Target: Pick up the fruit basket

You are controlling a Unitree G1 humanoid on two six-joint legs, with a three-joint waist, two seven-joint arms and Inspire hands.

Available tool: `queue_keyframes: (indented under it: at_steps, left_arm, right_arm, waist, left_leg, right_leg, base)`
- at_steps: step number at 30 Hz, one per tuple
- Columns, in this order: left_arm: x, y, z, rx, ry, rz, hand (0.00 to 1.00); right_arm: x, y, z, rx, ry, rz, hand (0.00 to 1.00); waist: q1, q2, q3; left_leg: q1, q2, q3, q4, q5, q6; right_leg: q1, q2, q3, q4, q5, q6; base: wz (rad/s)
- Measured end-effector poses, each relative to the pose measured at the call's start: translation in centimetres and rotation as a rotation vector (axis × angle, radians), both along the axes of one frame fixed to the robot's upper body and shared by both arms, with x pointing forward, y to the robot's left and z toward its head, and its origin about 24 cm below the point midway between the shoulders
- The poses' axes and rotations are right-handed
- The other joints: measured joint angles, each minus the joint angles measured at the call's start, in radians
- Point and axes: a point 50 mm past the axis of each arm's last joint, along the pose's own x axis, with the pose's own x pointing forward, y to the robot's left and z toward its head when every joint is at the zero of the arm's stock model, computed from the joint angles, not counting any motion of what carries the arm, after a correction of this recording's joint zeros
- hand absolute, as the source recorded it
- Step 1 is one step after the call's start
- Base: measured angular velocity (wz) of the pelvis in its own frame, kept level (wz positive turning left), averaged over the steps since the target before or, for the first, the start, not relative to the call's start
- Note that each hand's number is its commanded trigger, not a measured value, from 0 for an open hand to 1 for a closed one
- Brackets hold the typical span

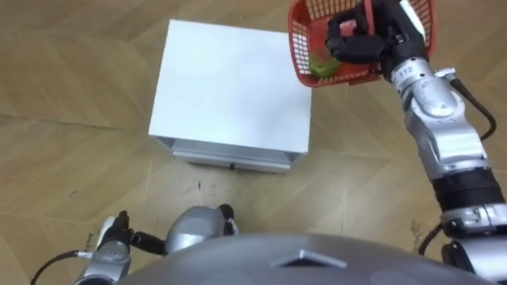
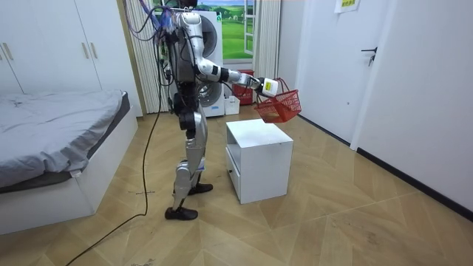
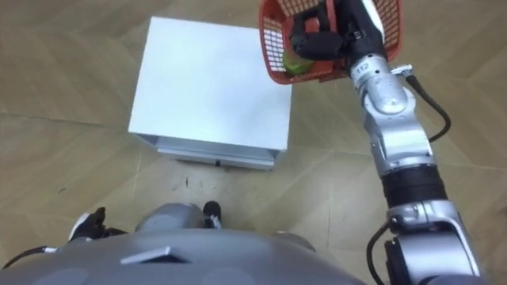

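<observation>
Red plastic fruit basket [image 1: 299,49]: openwork mesh walls, rectangular, flaring to the rim. It is held in the air over the far right corner of the surface [image 1: 230,87], clear of it.

Contents: one smooth green fruit [image 1: 321,68] against the near wall; anything else is hidden by the hand.

Right hand [image 1: 358,43]: dark fingers curled tightly round the basket's red handle [image 1: 342,28], with the silver arm stretched forward.

Left hand [image 1: 119,233]: low at the robot's left side, near the floor [image 1: 79,87]; it is open.

Surface: white, matt, box-shaped, with a flat square top and a drawer front [image 1: 230,154] below.

Floor: pale wood laid in herringbone.

Bed [image 2: 59,118]: grey cover, at the room view's left. The robot stands upright between the bed and the surface.
</observation>
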Motion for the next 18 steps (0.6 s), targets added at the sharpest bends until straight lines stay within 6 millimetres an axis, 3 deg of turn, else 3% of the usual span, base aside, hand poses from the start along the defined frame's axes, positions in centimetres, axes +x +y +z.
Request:
queue_keyframes:
  at_steps: [3, 5, 8, 9, 11, 13, 15, 16, 18]
  left_arm:
    - [0.2, -0.2, -0.1, -0.019, 0.004, -0.004, 0.00]
    - [0.3, -0.3, -0.1, -0.023, 0.013, -0.018, 0.00]
    - [0.6, -0.4, -0.2, -0.029, 0.015, -0.042, 0.00]
    - [0.8, -0.5, -0.2, -0.030, 0.012, -0.048, 0.00]
    - [1.8, -0.3, 0.0, -0.022, -0.008, -0.074, 0.00]
    - [2.2, -0.1, 0.2, -0.014, -0.008, -0.100, 0.00]
    - [2.8, -0.1, 0.3, -0.012, -0.029, -0.109, 0.00]
    - [2.9, -0.4, 0.3, -0.019, -0.034, -0.111, 0.00]
    - [3.0, -0.6, 0.2, -0.025, -0.039, -0.114, 0.00]
  right_arm:
    - [-0.1, 0.6, -0.2, 0.002, 0.014, 0.037, 1.00]
    - [-0.2, 1.0, -0.6, -0.003, 0.029, 0.058, 1.00]
    - [-0.5, 1.9, -1.7, 0.020, 0.078, 0.078, 1.00]
    - [-0.6, 2.0, -1.8, 0.021, 0.087, 0.086, 1.00]
    - [-0.4, 2.2, -1.8, 0.019, 0.096, 0.118, 1.00]
    - [-0.4, 2.5, -1.7, 0.030, 0.100, 0.138, 1.00]
    - [-0.2, 2.9, -1.6, 0.052, 0.099, 0.158, 1.00]
    - [-0.3, 3.1, -1.7, 0.059, 0.106, 0.172, 1.00]
    - [-0.3, 3.7, -1.8, 0.062, 0.113, 0.208, 1.00]
  waist:
    - [0.000, 0.007, 0.0046]
    - [-0.002, 0.017, 0.0085]
    - [0.001, 0.024, 0.0145]
    - [0.000, 0.028, 0.0154]
    - [0.008, 0.032, 0.0166]
    - [0.004, 0.033, 0.0158]
    - [0.006, 0.031, 0.0149]
    - [0.002, 0.040, 0.0089]
    - [0.019, 0.050, 0.0029]
  left_leg:
    - [0.000, -0.003, 0.008, -0.001, -0.006, 0.008]
    - [0.004, -0.001, 0.028, -0.005, -0.026, 0.024]
    - [0.026, -0.010, 0.022, 0.008, -0.045, 0.048]
    - [0.027, -0.009, 0.017, 0.013, -0.051, 0.051]
    - [0.022, -0.006, 0.013, 0.020, -0.057, 0.058]
    - [0.019, -0.007, 0.003, 0.027, -0.059, 0.061]
    - [0.019, -0.013, -0.001, 0.028, -0.060, 0.060]
    - [0.021, -0.015, -0.014, 0.023, -0.062, 0.058]
    - [0.028, -0.005, -0.013, 0.006, -0.062, 0.055]
  right_leg:
    - [-0.044, -0.015, 0.000, 0.087, -0.012, 0.020]
    - [-0.101, -0.040, -0.019, 0.232, -0.023, 0.037]
    - [-0.202, -0.082, -0.015, 0.453, 0.007, 0.028]
    - [-0.213, -0.082, -0.013, 0.477, 0.013, 0.025]
    - [-0.278, -0.068, 0.009, 0.457, -0.002, 0.034]
    - [-0.301, -0.055, 0.009, 0.346, -0.007, 0.034]
    - [-0.303, -0.038, 0.011, 0.193, 0.049, 0.014]
    - [-0.299, -0.028, 0.021, 0.165, 0.106, 0.007]
    - [-0.284, -0.013, 0.015, 0.128, 0.121, 0.003]
  base:
    - [-0.05]
    - [0.00]
    - [0.00]
    - [0.00]
    - [0.06]
    - [0.22]
    - [0.19]
    - [0.13]
    - [0.00]
